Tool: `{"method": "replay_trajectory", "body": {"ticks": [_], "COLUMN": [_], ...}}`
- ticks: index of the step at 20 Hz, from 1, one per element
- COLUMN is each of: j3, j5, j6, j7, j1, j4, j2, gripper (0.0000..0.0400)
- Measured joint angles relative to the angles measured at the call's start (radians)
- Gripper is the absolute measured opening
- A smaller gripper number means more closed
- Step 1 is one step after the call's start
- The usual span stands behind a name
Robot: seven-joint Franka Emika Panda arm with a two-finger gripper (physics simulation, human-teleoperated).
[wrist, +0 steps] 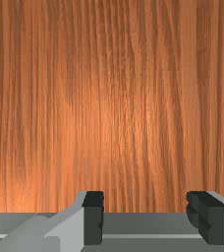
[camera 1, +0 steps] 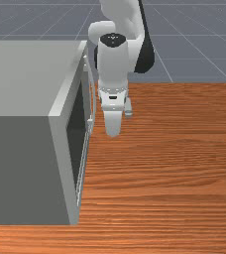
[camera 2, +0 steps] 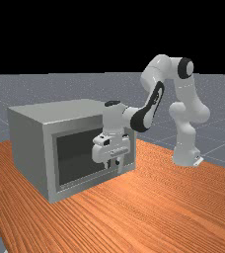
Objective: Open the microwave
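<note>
Orange-brown wood grain ran across the table point(camera 1: 179, 163) under the microwave, and past it lay a grey floor point(camera 2: 218, 136) with pale lines, black sky point(camera 2: 109, 34) above it in the far view. Squat and grey, the microwave point(camera 2: 30, 131) sat on the wood at the front view's left, its dark-windowed door point(camera 1: 76, 131) closed against the body. A pale, bowed handle point(camera 1: 93, 92) stood out from that door toward my side.

I held my claw point(camera 2: 113, 168) pointing down in front of the microwave, near the handle but off the door. My fingers were parted, their dark pads point(wrist: 93, 216) facing each other across a wide gap. Between them, my wrist view caught wood and a grey strip of the microwave.
</note>
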Motion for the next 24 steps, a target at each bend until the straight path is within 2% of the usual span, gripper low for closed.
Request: {"method": "replay_trajectory", "body": {"ticks": [1, 2, 3, 5, 6, 7, 8, 10, 14, 24], "j3": [0.0, -0.018, -0.013, -0.009, -0.042, -0.046, -0.049, -0.054, -0.069, -0.114], "j5": [0.0, -0.005, 0.002, 0.004, -0.025, -0.027, -0.031, -0.033, -0.032, -0.007], "j6": [0.0, 0.0, -0.003, -0.018, -0.084, -0.125, -0.155, -0.223, -0.304, -0.368], "j7": [0.0, 0.09, 0.072, 0.055, 0.247, 0.283, 0.322, 0.397, 0.544, 0.8], "j1": [0.0, 0.017, 0.012, 0.009, 0.04, 0.04, 0.04, 0.044, 0.058, 0.092], "j4": [0.0, -0.003, -0.002, 0.006, -0.025, -0.035, -0.035, -0.001, 0.073, 0.185], "j2": [0.0, -0.001, -0.001, 0.001, -0.053, -0.105, -0.139, -0.157, -0.151, -0.078], "gripper": [0.0158, 0.0308, 0.0345, 0.038, 0.0232, 0.0141, 0.0086, 0.0032, 0.0004, 0.0]}}
